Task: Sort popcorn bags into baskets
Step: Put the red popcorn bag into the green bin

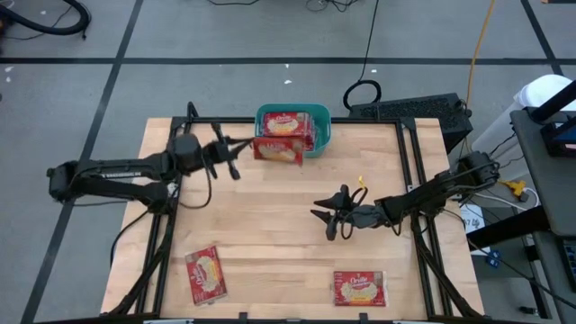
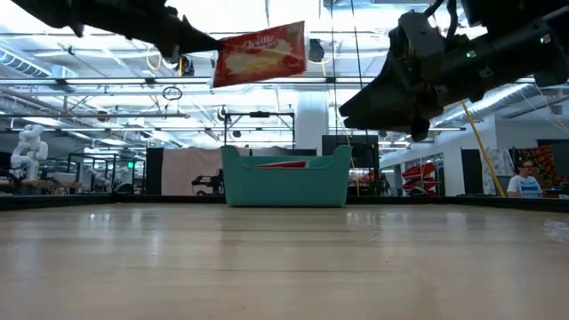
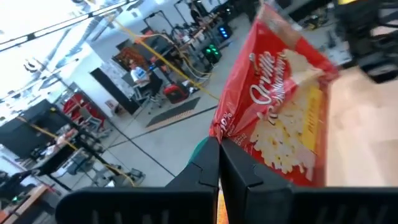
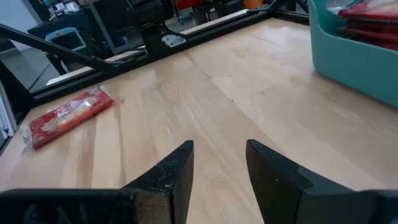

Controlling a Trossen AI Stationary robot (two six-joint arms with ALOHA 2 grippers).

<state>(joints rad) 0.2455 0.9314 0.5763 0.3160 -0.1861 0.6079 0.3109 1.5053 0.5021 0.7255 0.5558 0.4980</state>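
Popcorn bag [image 1: 277, 149] is up in the air right now, pinched by its edge in the left gripper [image 1: 241, 148], just at the near-left corner of the teal basket [image 1: 321, 135]. In the low view the bag [image 2: 260, 53] hangs well above the table, tilted, label side showing, with the basket [image 2: 286, 183] sitting behind and below it at the far side. The left wrist view shows the two dark fingers [image 3: 205, 168] pressed together on the bag's [image 3: 277, 118] edge, so that's a solid grip.

The basket already has some bags in it, at least one lying label-up on top [image 1: 290, 123], and you can see red edges stacked inside from the right wrist view [image 4: 370, 18].

Right gripper [image 1: 329, 216] hangs over the middle of the table, a bit right of centre, holding nothing. Its fingers [image 4: 171, 174] are parted with bare wood between them.

Two more bags are on the table along the near edge: one near-left [image 1: 205, 274], lying at an angle, and one near-right [image 1: 359, 288], lying flat and square. The near-left one also shows in the right wrist view [image 4: 67, 116].

A person sits in the room beyond the table on the right [image 2: 525, 180].
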